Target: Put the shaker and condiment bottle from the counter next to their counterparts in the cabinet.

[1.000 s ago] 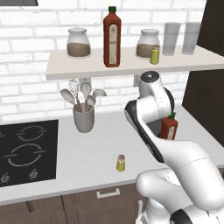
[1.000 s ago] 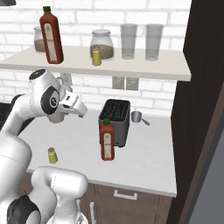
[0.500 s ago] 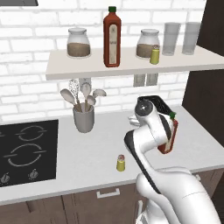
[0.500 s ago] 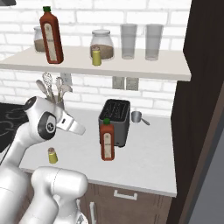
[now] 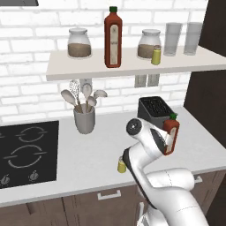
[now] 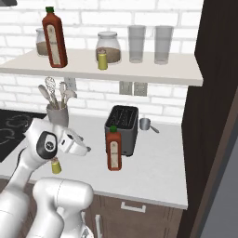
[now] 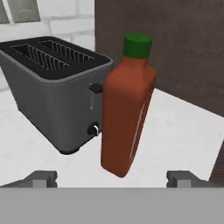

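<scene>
Two fingers (image 7: 112, 180) spread wide, nothing between them, tips low at either side of the hand view with the tall red-brown sauce bottle with bright green cap (image 7: 127, 105) straight ahead and apart from them. Bottle stands upright on the white desk (image 6: 158, 172), just beside the front of the dark grey two-slot toaster (image 6: 122, 128); touching or not, cannot tell. In the left base view the white arm's wrist covers part of the bottle (image 5: 171, 134).

Tiny yellow cylindrical shaker with tan-pink cap (image 5: 121, 165) stands upright on the desk near the front edge, close beside the arm, well apart from the sauce bottle.

Long open white wall shelf (image 5: 132, 66) against white brick carries, from left in the left base view: glass jar of brown powder (image 5: 79, 43), tall red bottle with dark cap and beige front label (image 5: 113, 37), second glass jar of brown powder (image 5: 148, 44) with a second tiny yellow shaker (image 5: 156, 55) just in front of it, two clear drinking glasses (image 5: 182, 38). All upright.

Grey utensil crock with spoons (image 5: 84, 115) on the desk under the shelf, black cooktop (image 5: 26, 152) at left. Small metal measuring cup (image 6: 147, 124) to the right of the toaster.
</scene>
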Robot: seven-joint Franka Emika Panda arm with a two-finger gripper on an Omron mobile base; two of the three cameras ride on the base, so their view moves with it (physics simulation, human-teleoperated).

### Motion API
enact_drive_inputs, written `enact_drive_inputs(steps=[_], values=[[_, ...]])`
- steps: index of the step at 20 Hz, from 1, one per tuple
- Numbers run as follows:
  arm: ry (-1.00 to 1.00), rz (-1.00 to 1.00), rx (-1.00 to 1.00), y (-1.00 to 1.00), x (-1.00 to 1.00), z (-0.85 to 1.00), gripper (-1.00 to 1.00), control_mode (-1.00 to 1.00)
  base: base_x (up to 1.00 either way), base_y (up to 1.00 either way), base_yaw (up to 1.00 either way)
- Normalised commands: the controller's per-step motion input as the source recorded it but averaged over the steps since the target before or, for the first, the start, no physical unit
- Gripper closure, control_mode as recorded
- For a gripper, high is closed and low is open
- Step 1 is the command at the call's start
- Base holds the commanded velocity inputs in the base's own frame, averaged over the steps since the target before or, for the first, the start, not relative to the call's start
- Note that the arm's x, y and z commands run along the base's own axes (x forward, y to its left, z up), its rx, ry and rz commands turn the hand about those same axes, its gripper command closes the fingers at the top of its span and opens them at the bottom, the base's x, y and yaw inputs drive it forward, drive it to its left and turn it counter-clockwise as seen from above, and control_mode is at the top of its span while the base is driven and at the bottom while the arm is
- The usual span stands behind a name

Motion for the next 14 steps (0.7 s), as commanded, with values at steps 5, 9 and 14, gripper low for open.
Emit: enact_drive_inputs(steps=[5,9,14], values=[[-0.17,-0.26,-0.10,-0.02,0.00,-0.43,-1.00,-1.00,0.00,0.00,0.00],[-0.10,-0.12,-0.02,-0.21,0.00,-0.16,-1.00,-1.00,0.00,0.00,0.00],[-0.07,-0.03,0.00,-0.42,0.14,-0.15,-1.00,-1.00,0.00,0.00,0.00]])
